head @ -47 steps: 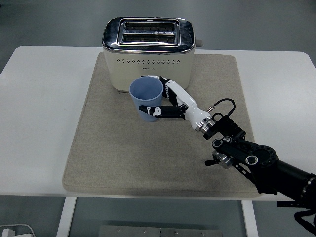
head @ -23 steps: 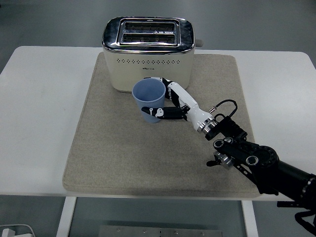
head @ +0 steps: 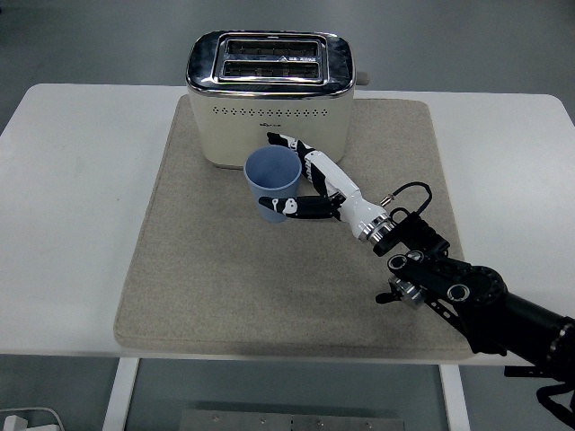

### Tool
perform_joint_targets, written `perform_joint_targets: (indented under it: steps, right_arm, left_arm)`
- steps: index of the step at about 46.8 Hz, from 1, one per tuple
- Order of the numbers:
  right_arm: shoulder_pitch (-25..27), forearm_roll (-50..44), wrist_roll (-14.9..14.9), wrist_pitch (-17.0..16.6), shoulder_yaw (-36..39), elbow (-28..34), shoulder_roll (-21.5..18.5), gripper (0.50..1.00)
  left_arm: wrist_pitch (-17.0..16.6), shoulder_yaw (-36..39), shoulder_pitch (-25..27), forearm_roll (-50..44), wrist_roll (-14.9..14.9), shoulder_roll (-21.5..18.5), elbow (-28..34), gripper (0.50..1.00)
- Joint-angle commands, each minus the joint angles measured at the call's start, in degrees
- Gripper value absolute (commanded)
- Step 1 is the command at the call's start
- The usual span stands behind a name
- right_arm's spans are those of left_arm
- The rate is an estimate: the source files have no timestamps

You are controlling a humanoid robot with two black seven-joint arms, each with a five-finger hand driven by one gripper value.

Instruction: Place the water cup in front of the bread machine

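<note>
Opened around the blue water cup (head: 272,183), the right hand (head: 316,189) is letting go of it with spread fingers: the thumb (head: 286,207) is at the cup's near side low down while the other fingers are standing off its far right side. From the lower right corner of the frame the black arm is reaching diagonally up toward the centre. The cup is sitting upright, mouth open, on the beige mat (head: 216,278) at the centre, just in front of the cream bread machine (head: 269,99), on the white table (head: 72,215).

White table (head: 81,206), grey floor (head: 503,45)
</note>
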State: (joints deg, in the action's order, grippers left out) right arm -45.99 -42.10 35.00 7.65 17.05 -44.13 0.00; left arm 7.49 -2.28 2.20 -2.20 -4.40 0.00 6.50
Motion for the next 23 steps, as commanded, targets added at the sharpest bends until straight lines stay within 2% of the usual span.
perform_joint_targets:
  steps: [1, 23]
  right_arm:
    - [-0.07, 0.0, 0.0, 0.0, 0.0, 0.01, 0.0, 0.936]
    - [-0.68, 0.35, 0.0, -0.44, 0.0, -0.52, 0.0, 0.936]
  left_arm:
    - [-0.02, 0.0, 0.0, 0.0, 0.01, 0.0, 0.0, 1.0]
    - [0.07, 0.0, 0.0, 0.0, -0.08, 0.0, 0.0, 1.0]
